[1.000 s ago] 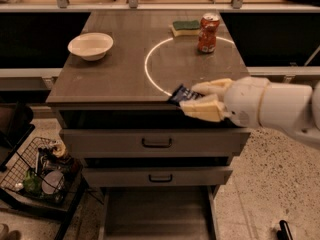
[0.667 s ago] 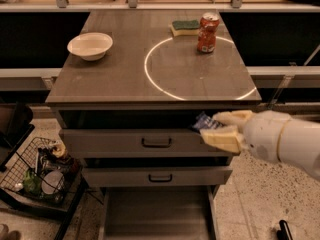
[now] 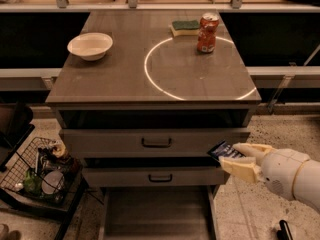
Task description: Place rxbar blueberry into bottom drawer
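Rxbar blueberry [image 3: 223, 150] is pinched between the fingers [image 3: 248, 149] of the gripper [image 3: 228, 157], above and to the right of the open bottom drawer [image 3: 156, 211] (roughly level with the upper drawers [image 3: 156, 143]). I judge this the carry step. Next, the bar needs lowering leftward over the drawer's floor, then release.

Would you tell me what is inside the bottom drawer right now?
Only bare grey floor shows in the bottom drawer; its rear is hidden under the middle drawer. The gripper holds the rxbar outside it, at the right, level with the middle drawer.
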Controlling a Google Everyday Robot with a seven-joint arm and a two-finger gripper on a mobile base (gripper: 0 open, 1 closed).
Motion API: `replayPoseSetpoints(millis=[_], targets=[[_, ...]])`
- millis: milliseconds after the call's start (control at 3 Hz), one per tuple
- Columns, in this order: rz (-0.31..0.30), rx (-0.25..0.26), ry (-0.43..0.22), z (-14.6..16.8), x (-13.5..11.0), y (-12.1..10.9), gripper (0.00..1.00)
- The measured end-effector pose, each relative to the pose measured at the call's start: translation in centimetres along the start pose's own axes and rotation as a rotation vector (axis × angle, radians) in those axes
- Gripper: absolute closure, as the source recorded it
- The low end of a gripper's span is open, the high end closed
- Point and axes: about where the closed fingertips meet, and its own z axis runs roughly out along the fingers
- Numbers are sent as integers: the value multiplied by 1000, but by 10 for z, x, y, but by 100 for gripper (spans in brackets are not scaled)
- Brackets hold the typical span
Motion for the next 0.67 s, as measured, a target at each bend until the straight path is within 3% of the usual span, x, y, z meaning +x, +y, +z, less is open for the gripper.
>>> replayPoseSetpoints(millis=[333, 667], targets=[[-2, -4, 0, 1, -2, 1, 100], [-15, -20, 10, 15, 16, 1, 100]])
